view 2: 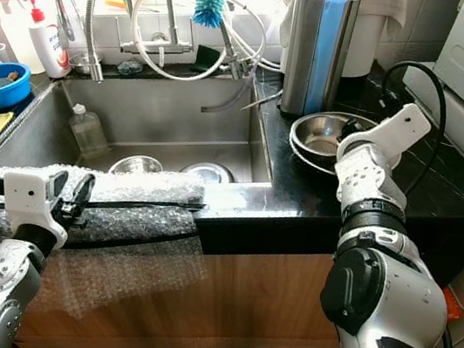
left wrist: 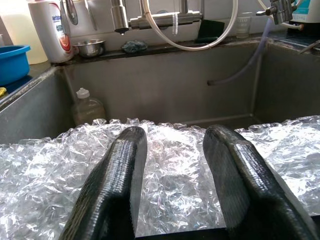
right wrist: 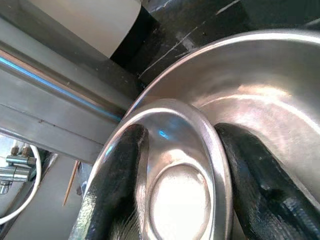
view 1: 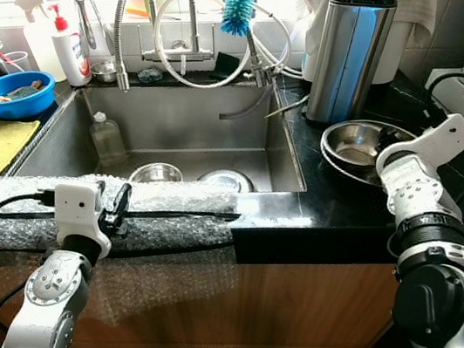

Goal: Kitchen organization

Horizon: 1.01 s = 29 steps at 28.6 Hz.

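Straddling a small steel bowl [right wrist: 182, 185], the right gripper [right wrist: 177, 190] has one black finger inside the rim and one outside it, in the larger bowl [right wrist: 270, 105] the small one is nested in. The pads stand wide apart, with a clear gap between the inner one and the thin wall; I judge the gripper open around the rim, not yet grasping it. From the head camera the nested bowls [view 1: 356, 145] sit on the black counter [view 1: 342, 200] right of the sink [view 1: 177, 130], just in front of the tall steel knife block [view 1: 350, 51], with the right arm reaching over them from the counter's near edge. The coming move turns on this: the small bowl lies directly between the jaws, mouth up, so it must come straight up out of its larger mate before going anywhere, and the right arm is plainly the nearer one.

The left gripper [left wrist: 175, 185] rests with fingers parted and empty on the bubble wrap [view 1: 120, 209] padding the sink's front edge, well apart from the bowls.

The bowls are polished, round, thin-walled and slippery-looking. Down in the basin lie two more steel bowls [view 1: 192, 176] and a clear plastic bottle [view 1: 107, 138]; a blue bottle brush [view 1: 238, 7] hangs above the faucet.
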Motion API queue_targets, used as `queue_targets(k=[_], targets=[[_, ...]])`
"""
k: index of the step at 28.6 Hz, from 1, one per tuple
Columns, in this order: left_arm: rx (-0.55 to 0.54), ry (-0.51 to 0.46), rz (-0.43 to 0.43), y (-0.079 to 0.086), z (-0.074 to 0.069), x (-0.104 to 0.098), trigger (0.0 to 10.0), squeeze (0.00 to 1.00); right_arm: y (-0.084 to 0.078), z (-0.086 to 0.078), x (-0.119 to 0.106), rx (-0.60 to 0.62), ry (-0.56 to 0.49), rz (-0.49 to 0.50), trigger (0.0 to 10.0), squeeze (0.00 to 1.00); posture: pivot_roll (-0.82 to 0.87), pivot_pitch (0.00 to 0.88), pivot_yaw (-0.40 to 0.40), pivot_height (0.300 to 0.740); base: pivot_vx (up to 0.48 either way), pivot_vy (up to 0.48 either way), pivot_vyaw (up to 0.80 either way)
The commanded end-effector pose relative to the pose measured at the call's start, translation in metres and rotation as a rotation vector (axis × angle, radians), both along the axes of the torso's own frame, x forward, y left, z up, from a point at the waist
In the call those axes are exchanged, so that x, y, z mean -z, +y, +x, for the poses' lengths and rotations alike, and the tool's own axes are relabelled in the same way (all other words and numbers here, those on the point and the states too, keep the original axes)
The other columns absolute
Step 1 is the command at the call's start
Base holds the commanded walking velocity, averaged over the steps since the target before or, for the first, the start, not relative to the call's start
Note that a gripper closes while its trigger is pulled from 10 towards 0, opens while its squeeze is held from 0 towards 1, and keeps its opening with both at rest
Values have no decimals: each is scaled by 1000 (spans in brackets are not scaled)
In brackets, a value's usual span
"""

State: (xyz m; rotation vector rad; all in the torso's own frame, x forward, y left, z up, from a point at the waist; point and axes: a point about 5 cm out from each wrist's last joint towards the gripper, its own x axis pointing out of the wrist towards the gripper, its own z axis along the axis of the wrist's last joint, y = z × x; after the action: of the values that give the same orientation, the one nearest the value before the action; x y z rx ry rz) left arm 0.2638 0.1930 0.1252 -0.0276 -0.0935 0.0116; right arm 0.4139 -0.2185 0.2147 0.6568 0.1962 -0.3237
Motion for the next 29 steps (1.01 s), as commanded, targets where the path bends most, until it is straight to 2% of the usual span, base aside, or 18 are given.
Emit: queue_targets(k=[1,9,10,12,13,15,16,29], targets=[[21,34,20,0,3,4,10000,0,5,1,0,-13,24,21,10000,0,-92,0,146,740,0,0,0],[45,46,18,-3,5,5,10000,0,5,0,4,2,50,78,10000,0,-89,0,144,740,0,0,0],[46,46,17,-3,4,5,10000,0,5,0,5,5,52,83,8157,0,-90,0,144,740,0,0,0],[46,46,16,-3,4,5,10000,0,5,0,5,6,53,87,8157,0,-90,0,144,740,0,0,0],[46,46,17,-3,4,5,10000,0,5,0,5,11,51,82,588,0,-88,0,144,740,0,0,0],[46,47,17,-3,5,5,10000,0,4,0,5,15,50,79,588,0,-89,0,144,740,0,0,0],[47,48,19,-3,5,5,10000,0,3,0,3,20,44,75,0,0,-91,0,145,740,0,0,0],[59,62,22,-4,6,7,10000,0,-1,0,-1,41,30,88,0,0,-92,0,149,740,0,0,0]])
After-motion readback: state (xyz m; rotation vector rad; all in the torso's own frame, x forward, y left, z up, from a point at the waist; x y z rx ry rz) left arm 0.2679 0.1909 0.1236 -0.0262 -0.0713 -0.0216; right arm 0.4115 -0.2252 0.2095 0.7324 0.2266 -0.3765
